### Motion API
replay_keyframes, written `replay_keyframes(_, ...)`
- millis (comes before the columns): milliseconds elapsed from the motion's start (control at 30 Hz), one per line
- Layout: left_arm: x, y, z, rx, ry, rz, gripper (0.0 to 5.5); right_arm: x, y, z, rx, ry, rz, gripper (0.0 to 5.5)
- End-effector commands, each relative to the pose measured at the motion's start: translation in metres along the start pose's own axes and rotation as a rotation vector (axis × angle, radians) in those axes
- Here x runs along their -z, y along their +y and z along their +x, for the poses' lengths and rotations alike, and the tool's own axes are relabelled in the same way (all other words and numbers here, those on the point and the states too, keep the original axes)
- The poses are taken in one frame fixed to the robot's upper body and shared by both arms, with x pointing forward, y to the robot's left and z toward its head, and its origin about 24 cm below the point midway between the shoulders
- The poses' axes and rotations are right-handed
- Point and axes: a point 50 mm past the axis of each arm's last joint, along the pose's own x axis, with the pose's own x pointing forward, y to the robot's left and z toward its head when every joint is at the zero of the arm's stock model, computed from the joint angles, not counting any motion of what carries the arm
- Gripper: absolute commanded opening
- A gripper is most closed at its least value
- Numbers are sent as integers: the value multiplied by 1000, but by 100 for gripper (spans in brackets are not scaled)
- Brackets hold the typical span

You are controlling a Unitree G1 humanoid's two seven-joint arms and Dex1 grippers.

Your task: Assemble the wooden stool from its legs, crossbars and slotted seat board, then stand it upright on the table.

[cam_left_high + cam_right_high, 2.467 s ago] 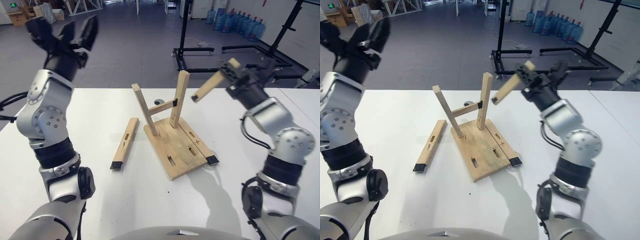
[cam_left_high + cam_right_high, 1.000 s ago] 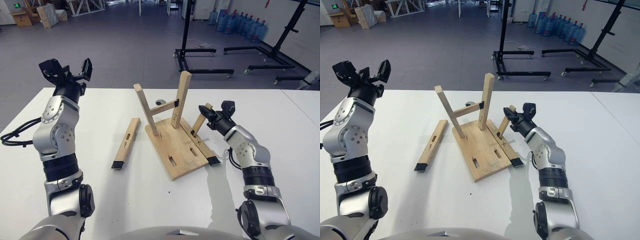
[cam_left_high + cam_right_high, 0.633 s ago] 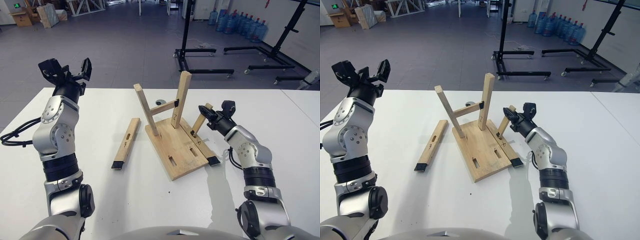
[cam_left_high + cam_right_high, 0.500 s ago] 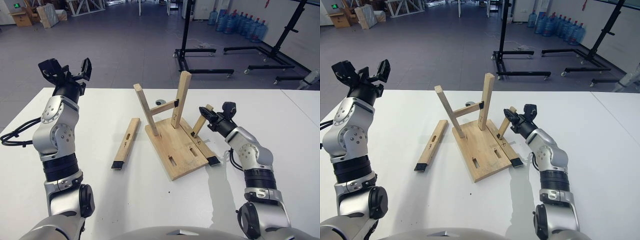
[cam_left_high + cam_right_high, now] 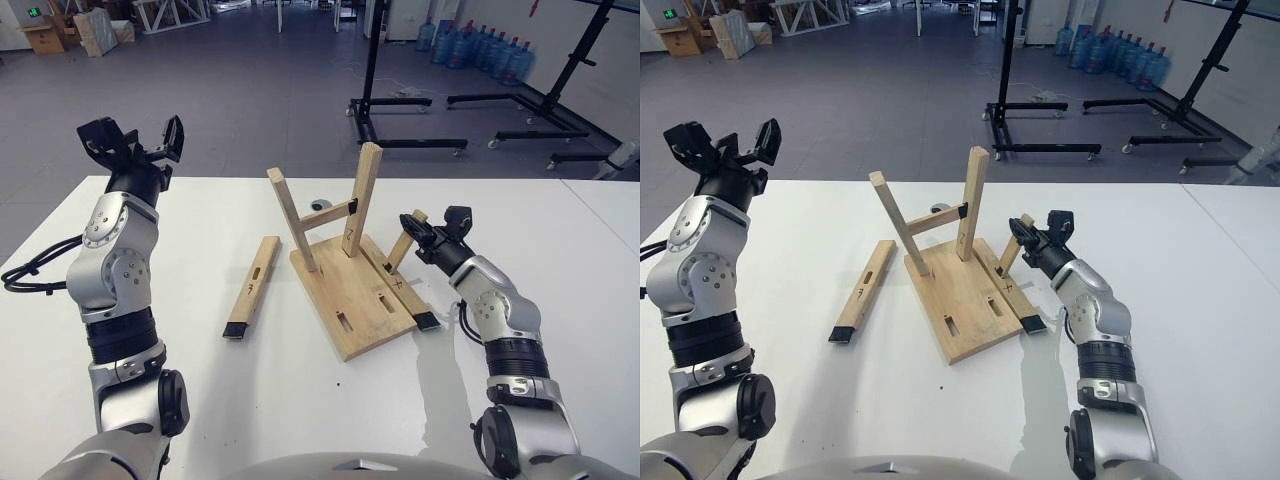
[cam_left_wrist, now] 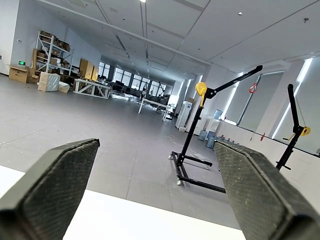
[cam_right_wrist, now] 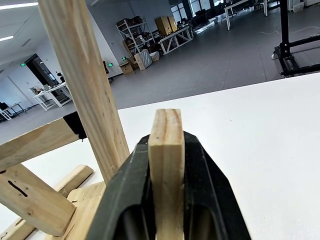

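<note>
Both head cameras look forward and down over the table, sharing the half-built stool and the hall floor beyond. The left wrist camera looks level through the left gripper into that hall. The right wrist camera sits close behind the crossbar in the right gripper, facing the stool's upright leg

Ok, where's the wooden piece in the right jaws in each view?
Left eye view: held piece right of centre, slanting above the seat board's right side.
Right eye view: held piece just right of centre.
Left wrist view: faces the hall floor instead.
Right wrist view: held piece central, end-on between the jaws.
Shared landmark: the upright leg beside it.
</note>
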Motion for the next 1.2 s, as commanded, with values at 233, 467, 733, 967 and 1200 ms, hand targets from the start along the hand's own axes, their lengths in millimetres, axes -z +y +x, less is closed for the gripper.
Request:
replay_keyframes(233, 4, 1, -1, 4, 6, 25, 418, 63, 8, -20, -2, 124, -149, 39)
replay_keyframes(467, 5, 1, -2, 1, 6, 28, 418, 82, 9, -22, -15, 141, -188, 39)
replay_keyframes(733, 6, 1, -2, -4, 3, 26, 418, 67, 8, -17, -26, 133, -304, 39)
replay_keyframes(967, 9, 0, -3, -1, 10, 30, 418, 54, 2, -12, 30, 64, -228, 153)
replay_keyframes(1200, 9, -2, -4, 8, 13, 34, 418, 27, 2, -10, 21, -10, -214, 278)
